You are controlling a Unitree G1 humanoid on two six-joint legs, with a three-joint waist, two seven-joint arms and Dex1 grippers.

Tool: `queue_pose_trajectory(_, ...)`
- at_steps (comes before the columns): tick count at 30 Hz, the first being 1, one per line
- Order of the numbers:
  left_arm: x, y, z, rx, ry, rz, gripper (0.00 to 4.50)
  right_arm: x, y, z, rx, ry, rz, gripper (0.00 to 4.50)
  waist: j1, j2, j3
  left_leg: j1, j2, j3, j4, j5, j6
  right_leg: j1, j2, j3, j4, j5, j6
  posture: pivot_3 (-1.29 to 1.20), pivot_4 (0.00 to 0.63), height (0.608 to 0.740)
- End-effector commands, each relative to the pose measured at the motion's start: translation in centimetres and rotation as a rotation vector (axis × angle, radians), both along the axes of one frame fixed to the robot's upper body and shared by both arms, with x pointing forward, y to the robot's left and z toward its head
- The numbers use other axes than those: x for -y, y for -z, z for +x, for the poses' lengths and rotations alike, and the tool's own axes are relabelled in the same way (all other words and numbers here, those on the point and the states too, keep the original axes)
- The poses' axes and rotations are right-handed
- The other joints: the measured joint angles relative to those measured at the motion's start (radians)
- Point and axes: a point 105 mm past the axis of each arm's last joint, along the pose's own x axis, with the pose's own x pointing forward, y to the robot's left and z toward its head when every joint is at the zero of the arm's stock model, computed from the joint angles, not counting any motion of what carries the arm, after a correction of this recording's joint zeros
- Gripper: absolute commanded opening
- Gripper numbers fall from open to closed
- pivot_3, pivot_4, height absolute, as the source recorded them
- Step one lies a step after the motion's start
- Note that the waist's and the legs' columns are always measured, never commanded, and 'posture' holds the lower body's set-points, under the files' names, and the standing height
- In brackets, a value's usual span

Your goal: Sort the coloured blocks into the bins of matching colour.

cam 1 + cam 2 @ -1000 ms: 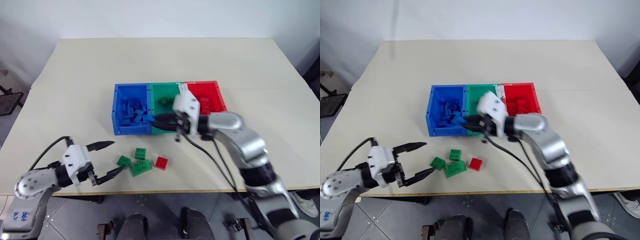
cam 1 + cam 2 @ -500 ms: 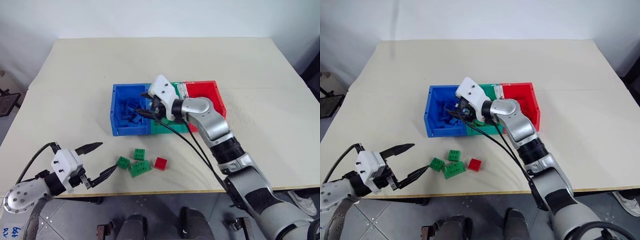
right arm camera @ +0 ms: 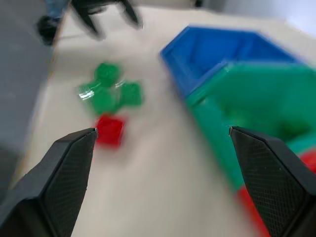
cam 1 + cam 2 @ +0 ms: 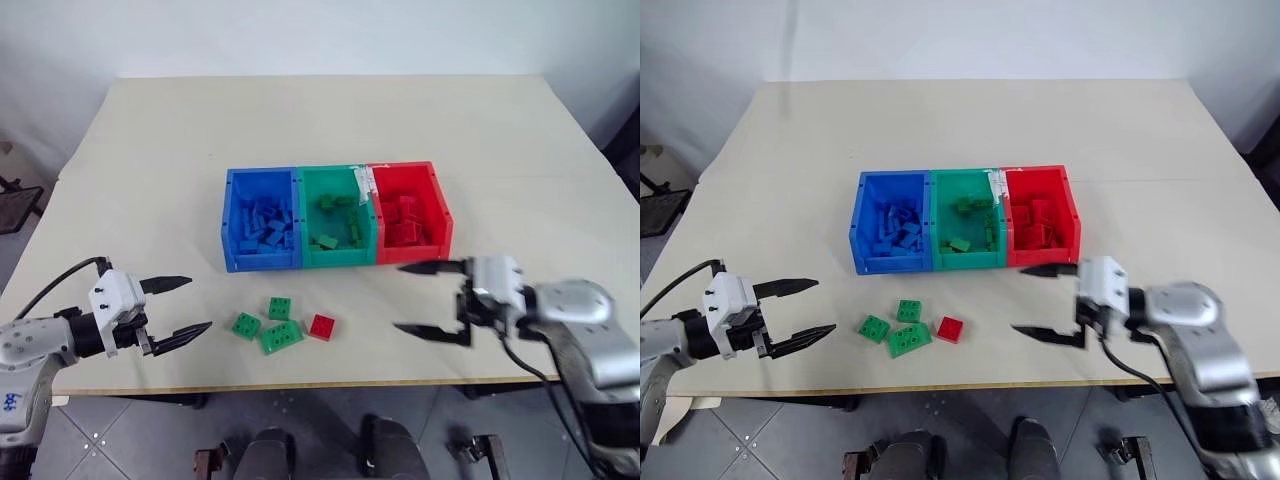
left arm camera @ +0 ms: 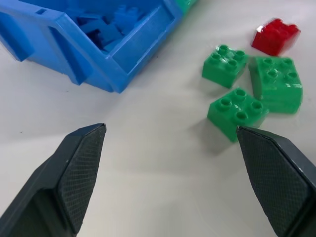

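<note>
4 studded plastic bricks (image 4: 282, 323) lie between the left claw (image 4: 182, 306) and right claw (image 4: 420, 298), both wide.

In the right wrist view the green blocks (image 3: 109, 90), the red block (image 3: 109, 130) and the bins (image 3: 247, 89) smear into soft shapes, their studs unreadable. The left gripper (image 3: 104, 11) there is blurred and cut by the picture's edge. The desk (image 4: 150, 150) loses its near corners.

Bare table (image 4: 150, 180) rings the bins (image 4: 338, 217) and loose blocks (image 4: 281, 323).
</note>
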Motion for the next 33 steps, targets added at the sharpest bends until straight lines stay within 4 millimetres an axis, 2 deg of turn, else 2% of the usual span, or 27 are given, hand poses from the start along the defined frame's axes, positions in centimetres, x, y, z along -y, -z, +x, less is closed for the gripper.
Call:
queue_pose_trajectory(1, 0.4, -0.2, 0.3, 0.034, 0.056, 0.033, 4.5, 1.9, -0.5, -1.1, 0.052, 0.033, -0.021, 4.46, 0.003, 0.0, 0.0, 0.0, 0.0, 0.001, 0.0, 0.0, 0.0, 0.0, 0.0, 0.0, 0.0, 0.0, 0.0, 0.0, 0.15, 0.74)
queue_pose_trajectory(4, 1.2, -0.1, 0.2, 0.03, 0.094, 0.021, 4.5, 2.2, -1.2, -1.0, 0.086, 0.088, 0.018, 4.46, 0.005, 0.0, 0.0, 0.002, 0.001, 0.004, 0.0, 0.0, 0.0, 0.0, 0.0, 0.002, 0.0, 0.0, 0.0, 0.0, 0.15, 0.74)
queue_pose_trajectory(7, 3.2, 0.1, -0.1, -0.001, 0.182, 0.013, 4.5, 2.4, -1.4, -1.1, 0.103, 0.131, 0.024, 4.46, 0.012, 0.0, 0.0, 0.006, 0.001, 0.006, 0.0, 0.0, 0.0, 0.002, 0.0, 0.003, 0.001, 0.0, 0.0, 0.0, 0.15, 0.74)
queue_pose_trajectory(13, 8.8, -0.9, -0.1, -0.001, 0.43, 0.078, 4.5, 2.7, -1.4, -2.2, 0.095, 0.167, 0.006, 4.46, 0.044, 0.0, 0.0, 0.005, 0.001, 0.005, 0.001, 0.0, 0.001, 0.003, 0.0, 0.003, 0.001, 0.0, -0.001, 0.0, 0.15, 0.74)
queue_pose_trajectory(17, 13.8, -1.6, 0.3, -0.029, 0.581, 0.093, 4.5, 3.8, -1.1, -3.2, 0.059, 0.201, -0.047, 4.46, 0.048, 0.0, 0.0, 0.005, 0.0, 0.006, 0.003, -0.001, 0.001, 0.004, 0.0, 0.003, 0.0, 0.001, -0.001, 0.0, 0.15, 0.74)
queue_pose_trajectory(23, 18.1, -0.2, 1.4, -0.098, 0.605, 0.241, 4.5, 4.2, -0.5, -4.9, 0.021, 0.268, -0.066, 4.46, 0.041, 0.0, 0.0, 0.005, 0.0, 0.006, 0.003, -0.001, 0.001, 0.004, 0.0, 0.003, 0.001, 0.001, -0.001, 0.0, 0.15, 0.74)
queue_pose_trajectory(26, 19.6, 1.3, 3.1, -0.075, 0.572, 0.377, 4.5, 3.8, 0.1, -5.6, -0.008, 0.291, -0.065, 4.46, 0.044, -0.001, 0.0, 0.005, 0.0, 0.006, 0.004, -0.001, 0.002, 0.004, 0.0, 0.003, 0.0, 0.001, -0.001, 0.0, 0.15, 0.74)
queue_pose_trajectory(30, 20.2, 2.4, 2.8, -0.107, 0.62, 0.449, 4.5, 3.5, 0.3, -6.0, -0.017, 0.295, -0.065, 4.46, 0.039, -0.001, 0.0, 0.004, 0.0, 0.007, 0.004, -0.001, 0.002, 0.003, 0.0, 0.004, 0.0, 0.001, -0.001, 0.0, 0.15, 0.74)
queue_pose_trajectory(33, 20.2, 2.5, 2.8, -0.098, 0.619, 0.475, 3.91, 3.5, 0.3, -5.9, -0.016, 0.301, -0.069, 4.5, 0.041, -0.001, 0.0, 0.004, 0.0, 0.007, 0.004, -0.001, 0.002, 0.003, 0.0, 0.004, 0.0, 0.001, -0.001, 0.0, 0.15, 0.74)
